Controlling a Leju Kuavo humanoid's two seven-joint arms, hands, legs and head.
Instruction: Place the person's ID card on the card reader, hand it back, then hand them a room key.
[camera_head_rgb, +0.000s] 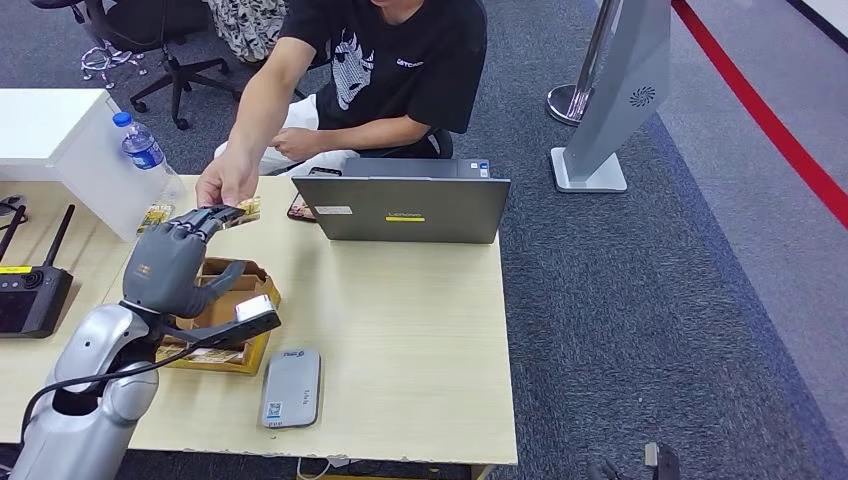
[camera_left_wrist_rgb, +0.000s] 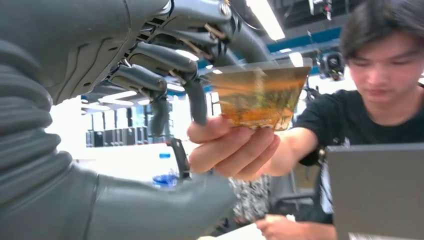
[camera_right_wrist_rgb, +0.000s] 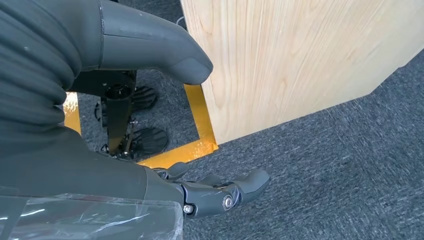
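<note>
A gold patterned card is pinched in the person's hand, which reaches over the table's far edge. My left hand is raised to it, its fingers close together and curled down at the card's edge and its thumb well below the person's hand. I cannot tell whether my fingers touch the card. The grey card reader lies flat near the table's front edge with nothing on it. My right hand hangs beside the table over the carpet, holding nothing, fingers apart from the thumb.
A cardboard box with similar gold cards sits under my left wrist. A grey laptop stands at the far edge, a phone beside it. A water bottle and a black remote are at the left.
</note>
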